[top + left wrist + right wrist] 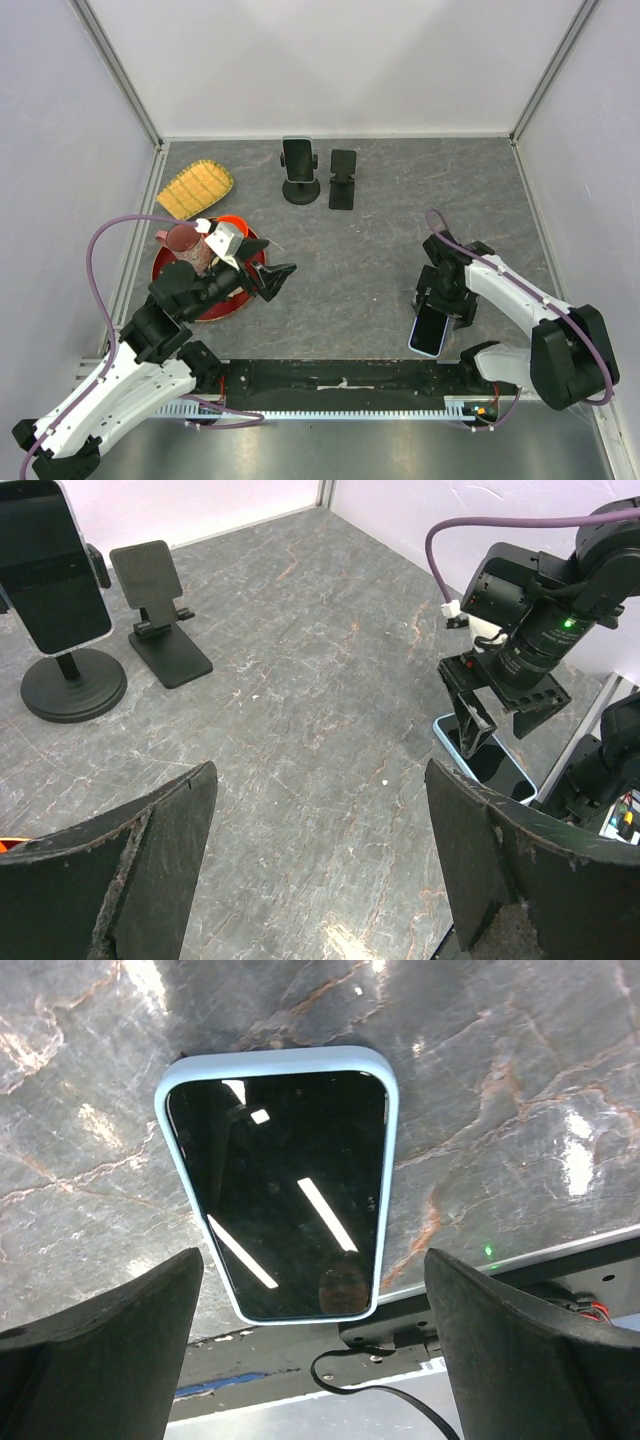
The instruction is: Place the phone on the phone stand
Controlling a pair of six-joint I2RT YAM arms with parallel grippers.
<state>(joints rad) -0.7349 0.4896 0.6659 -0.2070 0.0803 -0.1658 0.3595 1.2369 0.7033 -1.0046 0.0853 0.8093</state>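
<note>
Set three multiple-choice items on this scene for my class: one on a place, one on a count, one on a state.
1. Where is the light-blue phone?
A. Propped on a stand
B. Flat on the table, under the right gripper
C. Hanging off the table's edge

2. How many phone stands are at the back of the table?
A. One
B. Two
C. Four

3. The right gripper is:
A. Open, holding nothing
B. Shut on the phone
C. Shut on a cable

Answers:
1 B: the right wrist view shows it lying screen up on the table below the fingers.
2 B: a round-based stand and a folding stand stand side by side.
3 A: its fingers are spread wide above the phone, with nothing between them.
</note>
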